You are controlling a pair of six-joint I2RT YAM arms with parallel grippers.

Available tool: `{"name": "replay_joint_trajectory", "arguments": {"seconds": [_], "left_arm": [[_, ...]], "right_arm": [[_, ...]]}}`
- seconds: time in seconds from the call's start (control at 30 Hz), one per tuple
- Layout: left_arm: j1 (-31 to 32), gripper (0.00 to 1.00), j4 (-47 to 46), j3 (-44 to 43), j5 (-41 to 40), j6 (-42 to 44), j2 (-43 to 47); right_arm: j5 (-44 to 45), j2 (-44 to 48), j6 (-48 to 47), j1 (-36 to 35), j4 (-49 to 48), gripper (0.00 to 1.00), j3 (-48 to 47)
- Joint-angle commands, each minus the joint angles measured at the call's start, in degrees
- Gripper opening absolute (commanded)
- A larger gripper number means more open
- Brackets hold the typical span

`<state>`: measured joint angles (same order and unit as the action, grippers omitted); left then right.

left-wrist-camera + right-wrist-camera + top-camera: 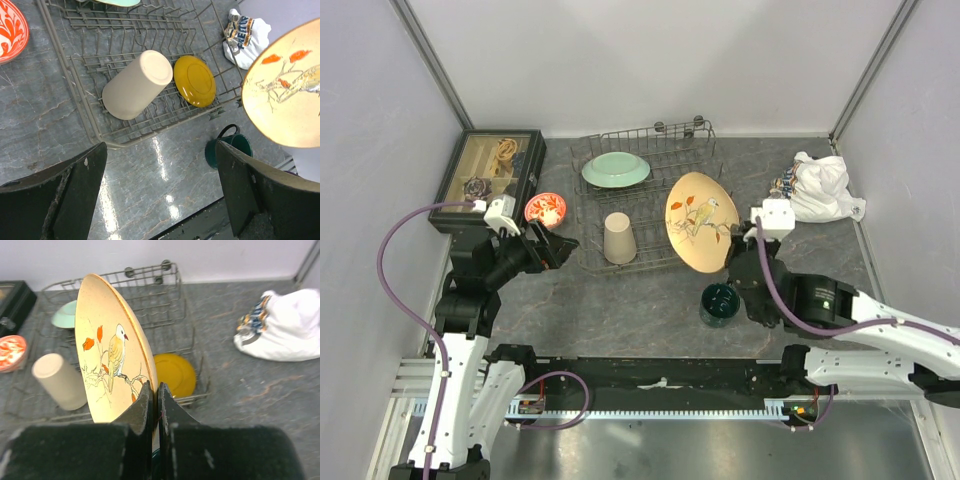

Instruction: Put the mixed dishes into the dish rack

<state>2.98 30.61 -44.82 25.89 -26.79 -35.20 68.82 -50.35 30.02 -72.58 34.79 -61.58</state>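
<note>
The grey wire dish rack [650, 133] stands at the back middle. In it lie the pale green plate [616, 169], the beige cup [619, 238] upside down, and the yellow plate [195, 81], which is hidden in the top view. My right gripper [155, 392] is shut on the lower rim of the tan bird plate [702, 221] and holds it tilted on edge over the rack's right end. The dark green mug [721, 304] stands on the table in front of the rack. The red-orange bowl [545, 209] sits left of the rack. My left gripper [160, 150] is open and empty near the rack's front left corner.
A dark glass-topped display box [490, 178] stands at the back left, next to the bowl. A white cloth bundle [825, 187] lies at the back right. Grey walls close in the table at the back and sides.
</note>
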Motion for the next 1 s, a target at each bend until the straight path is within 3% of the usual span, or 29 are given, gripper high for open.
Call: {"name": "replay_joint_trajectory", "arguments": {"seconds": [0.0, 0.13, 0.27, 0.37, 0.63, 0.97], "left_arm": [[-0.17, 0.95, -2.49, 0.08, 1.36, -1.43, 0.13], [-0.17, 0.95, -2.40, 0.26, 1.36, -1.16, 0.22], [-0.17, 0.95, -2.48, 0.52, 1.36, -1.34, -0.04], [-0.17, 0.95, -2.57, 0.52, 1.18, -1.25, -0.31], [-0.17, 0.95, -3.27, 0.52, 1.36, -1.07, -1.10], [-0.08, 0.95, -4.68, -0.88, 2.94, -1.69, -2.06]], "right_arm": [[2.65, -3.26, -9.79, 4.62, -12.69, 0.00, -5.13], [-8.13, -5.72, -20.42, 12.97, -21.50, 0.00, -4.25], [-19.49, -11.16, -22.02, 26.13, -22.30, 0.00, -8.01], [-25.99, -16.26, -22.90, 31.77, -23.36, 0.00, -11.26], [-32.69, -30.94, -27.64, 37.06, -26.17, 0.00, -20.32], [-32.96, -43.78, -37.31, 38.74, -27.31, 0.00, -33.50]]}}
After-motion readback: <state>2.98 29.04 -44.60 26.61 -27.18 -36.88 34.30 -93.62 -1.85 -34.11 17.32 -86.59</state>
